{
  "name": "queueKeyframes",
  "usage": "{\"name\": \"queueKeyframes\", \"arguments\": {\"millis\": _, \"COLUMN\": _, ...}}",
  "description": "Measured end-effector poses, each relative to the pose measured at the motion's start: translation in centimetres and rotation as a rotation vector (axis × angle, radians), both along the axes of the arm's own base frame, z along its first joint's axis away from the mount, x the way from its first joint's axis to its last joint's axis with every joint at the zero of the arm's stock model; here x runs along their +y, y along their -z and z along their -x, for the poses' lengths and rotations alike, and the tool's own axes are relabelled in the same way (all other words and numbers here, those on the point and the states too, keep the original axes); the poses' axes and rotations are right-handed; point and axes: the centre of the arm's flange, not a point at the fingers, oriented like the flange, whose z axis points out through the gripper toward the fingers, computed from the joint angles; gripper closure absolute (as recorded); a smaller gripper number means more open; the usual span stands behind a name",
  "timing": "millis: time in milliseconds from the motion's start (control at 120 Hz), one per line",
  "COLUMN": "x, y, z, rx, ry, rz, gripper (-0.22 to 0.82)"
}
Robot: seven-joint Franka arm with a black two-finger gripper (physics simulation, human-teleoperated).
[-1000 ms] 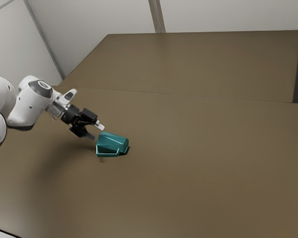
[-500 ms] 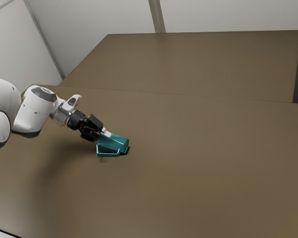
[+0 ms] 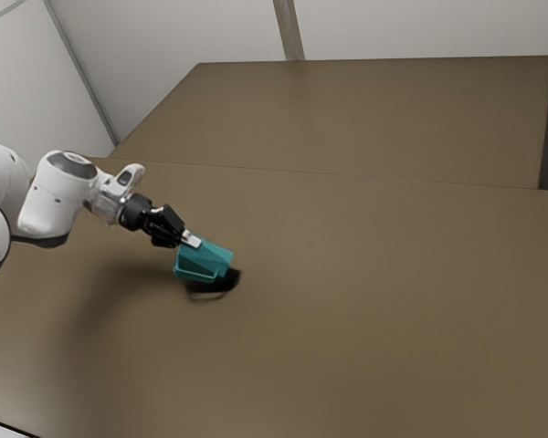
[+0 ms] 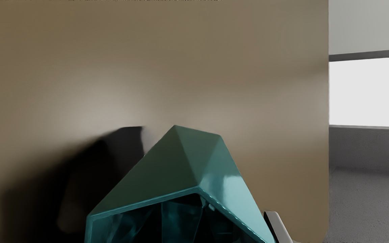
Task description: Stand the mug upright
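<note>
A black robot hand (image 3: 193,241), shut on a teal faceted mug (image 3: 203,261) (finger gap unclear), holds it tilted over a brown desk (image 3: 365,292). Mouth faces hand; base points away, toward the exterior view's right, and likely must swing underneath.

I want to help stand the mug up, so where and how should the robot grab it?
I'd grip the mug's wall at the rim, from the exterior view's left: it's tilted, with its opening facing the gripper, so the fingers can probably pinch inside and outside.
</note>
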Motion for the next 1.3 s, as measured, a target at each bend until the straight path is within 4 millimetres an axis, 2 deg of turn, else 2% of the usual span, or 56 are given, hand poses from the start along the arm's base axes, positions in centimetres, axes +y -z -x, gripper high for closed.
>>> {"name": "queueKeyframes", "arguments": {"millis": 125, "x": -0.9, "y": -2.6, "z": 0.0, "rx": -0.024, "ry": 0.041, "rz": -0.024, "gripper": 0.74}}
{"name": "queueKeyframes", "arguments": {"millis": 300, "x": -1.9, "y": -7.2, "z": -0.2, "rx": -0.034, "ry": 0.142, "rz": -0.211, "gripper": 0.75}}
{"name": "queueKeyframes", "arguments": {"millis": 408, "x": -3.1, "y": -8.2, "z": -0.6, "rx": -0.013, "ry": 0.209, "rz": -0.352, "gripper": 0.75}}
{"name": "queueKeyframes", "arguments": {"millis": 725, "x": -8.1, "y": -9.6, "z": -2.1, "rx": -0.033, "ry": 0.333, "rz": -0.725, "gripper": 0.76}}
{"name": "queueKeyframes", "arguments": {"millis": 800, "x": -8.5, "y": -9.7, "z": -2.2, "rx": -0.041, "ry": 0.334, "rz": -0.795, "gripper": 0.76}}
{"name": "queueKeyframes", "arguments": {"millis": 1150, "x": -10.9, "y": -6.4, "z": -2.0, "rx": -0.046, "ry": 0.314, "rz": -0.947, "gripper": 0.78}}
{"name": "queueKeyframes", "arguments": {"millis": 1300, "x": -11.3, "y": -5.8, "z": -2.1, "rx": -0.043, "ry": 0.296, "rz": -0.974, "gripper": 0.78}}
